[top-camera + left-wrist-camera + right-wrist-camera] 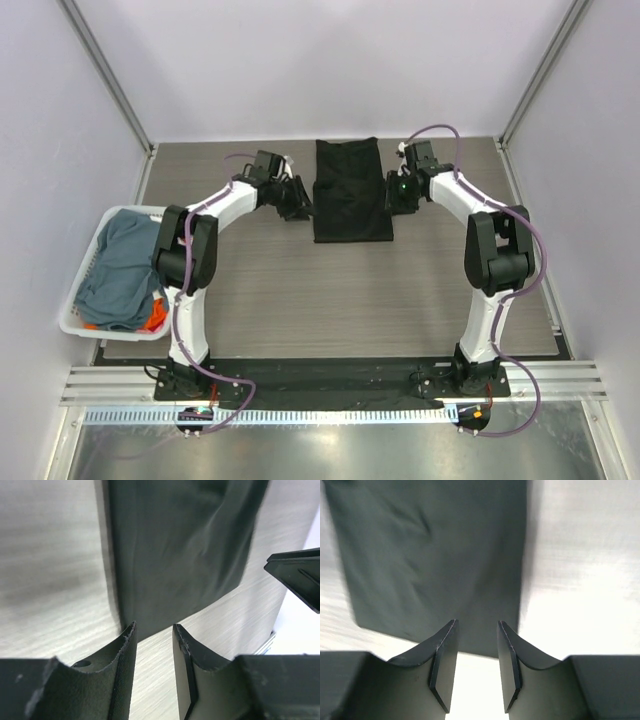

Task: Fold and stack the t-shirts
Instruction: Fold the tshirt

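Table (300, 300) bears the black t-shirt (352, 190) at its far middle, folded narrow, likely unfinished. The basket (75, 322) at left holds the blue-grey t-shirt (120, 270) and orange t-shirt (155, 319), not yet folded. Left gripper (298, 206) and right gripper (393, 196) flank the black one, both parted and empty

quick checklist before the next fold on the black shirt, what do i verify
1. Left gripper empty: ok, the fingers are parted with nothing between them.
2. Right gripper empty: ok, also parted and bare.
3. Black shirt lies flat: ok, a neat rectangle with only slight wrinkles.
4. Grippers flank the shirt: ok, the left is at its left edge and the right at its right edge.
5. Fingers clear of the cloth: ok, they hover above the table.
6. Other shirts out of the way: ok, the blue-grey shirt sits in the basket at the table's left.
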You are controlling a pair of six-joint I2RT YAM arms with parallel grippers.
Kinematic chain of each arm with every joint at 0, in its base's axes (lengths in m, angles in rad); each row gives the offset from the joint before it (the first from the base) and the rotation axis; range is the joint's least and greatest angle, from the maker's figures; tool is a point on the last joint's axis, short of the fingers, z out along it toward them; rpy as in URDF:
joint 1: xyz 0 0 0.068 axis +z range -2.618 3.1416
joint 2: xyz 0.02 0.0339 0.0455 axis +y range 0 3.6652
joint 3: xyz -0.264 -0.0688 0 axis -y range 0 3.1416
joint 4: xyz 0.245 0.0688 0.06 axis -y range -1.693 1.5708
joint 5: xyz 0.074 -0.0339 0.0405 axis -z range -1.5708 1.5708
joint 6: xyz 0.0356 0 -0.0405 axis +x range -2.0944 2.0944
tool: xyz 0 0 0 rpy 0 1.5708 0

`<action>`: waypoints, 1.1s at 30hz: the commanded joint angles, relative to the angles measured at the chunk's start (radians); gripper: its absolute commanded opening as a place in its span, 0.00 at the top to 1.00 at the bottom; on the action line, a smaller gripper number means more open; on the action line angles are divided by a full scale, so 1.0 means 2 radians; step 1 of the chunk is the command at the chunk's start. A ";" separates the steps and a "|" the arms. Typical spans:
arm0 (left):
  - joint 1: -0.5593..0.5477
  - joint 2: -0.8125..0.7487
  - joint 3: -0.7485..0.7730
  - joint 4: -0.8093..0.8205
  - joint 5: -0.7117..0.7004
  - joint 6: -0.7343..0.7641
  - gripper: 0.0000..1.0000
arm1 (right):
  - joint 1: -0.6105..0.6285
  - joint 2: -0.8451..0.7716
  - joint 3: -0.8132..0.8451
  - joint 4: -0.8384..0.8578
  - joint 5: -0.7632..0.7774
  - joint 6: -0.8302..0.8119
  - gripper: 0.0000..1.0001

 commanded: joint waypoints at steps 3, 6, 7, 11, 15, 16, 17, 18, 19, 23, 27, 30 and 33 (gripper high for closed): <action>-0.008 0.008 -0.020 0.028 0.033 -0.003 0.64 | -0.007 -0.010 -0.035 0.013 -0.014 -0.024 0.58; -0.010 0.007 -0.035 0.048 0.037 -0.012 0.64 | -0.015 -0.001 -0.038 0.017 -0.040 -0.029 0.58; -0.012 0.008 -0.037 0.053 0.037 -0.012 0.64 | -0.015 -0.001 -0.041 0.021 -0.047 -0.030 0.58; -0.018 0.030 -0.034 0.051 0.046 -0.015 0.64 | -0.017 0.010 -0.051 0.022 -0.053 -0.039 0.57; -0.023 0.032 -0.055 0.040 0.022 -0.017 0.64 | -0.017 0.014 -0.067 0.023 -0.056 -0.044 0.57; -0.025 0.032 -0.059 0.046 0.020 -0.017 0.64 | -0.017 0.014 -0.068 0.024 -0.056 -0.047 0.57; -0.024 0.034 -0.061 0.047 0.023 -0.017 0.64 | -0.017 0.014 -0.071 0.026 -0.057 -0.047 0.58; -0.025 0.039 -0.062 0.048 0.027 -0.017 0.64 | -0.017 0.015 -0.074 0.026 -0.059 -0.047 0.59; -0.026 0.040 -0.062 0.048 0.027 -0.017 0.66 | -0.017 0.016 -0.078 0.028 -0.059 -0.047 0.60; -0.030 0.036 -0.067 0.048 0.025 -0.020 0.81 | -0.017 0.015 -0.095 0.036 -0.066 -0.043 0.69; -0.031 0.012 -0.093 0.047 0.008 -0.034 1.00 | -0.017 -0.014 -0.135 0.040 -0.043 -0.022 0.99; -0.034 -0.024 -0.134 0.040 -0.011 -0.045 1.00 | -0.012 -0.054 -0.186 0.046 -0.037 0.005 0.99; -0.040 -0.057 -0.171 0.004 -0.043 -0.041 1.00 | -0.004 -0.111 -0.252 0.053 -0.011 0.029 0.99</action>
